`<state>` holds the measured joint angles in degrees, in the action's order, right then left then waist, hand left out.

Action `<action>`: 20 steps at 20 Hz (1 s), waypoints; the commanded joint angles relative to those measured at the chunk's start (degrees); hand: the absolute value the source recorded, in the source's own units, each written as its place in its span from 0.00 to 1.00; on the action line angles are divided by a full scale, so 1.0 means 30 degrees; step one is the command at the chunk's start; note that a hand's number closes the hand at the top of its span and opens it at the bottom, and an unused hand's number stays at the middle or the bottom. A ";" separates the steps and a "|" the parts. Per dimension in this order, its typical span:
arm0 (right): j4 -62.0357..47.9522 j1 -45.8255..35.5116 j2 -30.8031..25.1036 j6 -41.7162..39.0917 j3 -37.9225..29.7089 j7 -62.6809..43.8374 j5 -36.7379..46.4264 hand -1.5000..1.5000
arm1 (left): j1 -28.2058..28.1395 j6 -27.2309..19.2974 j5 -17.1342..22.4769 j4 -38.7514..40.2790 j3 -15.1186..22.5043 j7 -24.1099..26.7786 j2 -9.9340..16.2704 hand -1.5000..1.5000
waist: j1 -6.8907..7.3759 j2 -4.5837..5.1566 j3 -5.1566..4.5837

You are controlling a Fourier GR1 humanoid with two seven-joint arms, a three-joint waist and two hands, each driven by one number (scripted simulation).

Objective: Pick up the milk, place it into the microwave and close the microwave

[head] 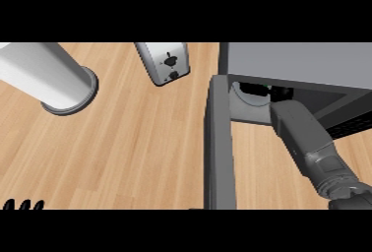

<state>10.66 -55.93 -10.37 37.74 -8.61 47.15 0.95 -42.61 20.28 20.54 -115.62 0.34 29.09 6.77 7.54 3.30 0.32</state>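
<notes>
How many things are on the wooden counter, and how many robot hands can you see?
Microwave, door open: 1
Toaster: 1
Big grey cylinder: 1
Left robot hand, fingertips only: 1
Right robot hand, inside the microwave: 1
Total: 5

Right forearm [305, 135] extended; right hand [280, 91] mostly hidden, grip unclear.

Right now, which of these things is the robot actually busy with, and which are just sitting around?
In use:
- microwave, its door swung open
- right hand, reaching inside the microwave

Just sitting there:
- toaster
- grey cylinder
- left hand, resting at the lower left edge

The milk can't be made out.
</notes>
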 commanded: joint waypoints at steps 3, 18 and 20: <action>-0.0529 -0.0696 0.0230 0.4095 -0.0241 0.0256 0.0371 1.00 | 0.0374 0.0141 -0.0041 0.0307 0.0225 -0.0300 0.0092 0.00 | 0.0249 0.0061 -0.0026; -0.3502 0.1340 -0.1964 1.0111 0.1908 -0.6362 0.3393 0.00 | 0.1459 0.0242 -0.0341 0.0753 0.0091 -0.0201 0.0305 0.00 | 0.1089 0.0762 -0.0235; -0.3514 0.1167 -0.1650 1.0742 0.2390 -0.7766 0.3921 0.00 | 0.1591 0.0319 -0.0519 0.0841 -0.0169 -0.0274 0.0658 0.00 | 0.1271 0.0709 -0.0210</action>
<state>1.93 -53.99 -15.55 61.52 -3.90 30.07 10.04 -39.04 21.23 19.65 -113.71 0.35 28.39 8.06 10.86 5.12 -0.59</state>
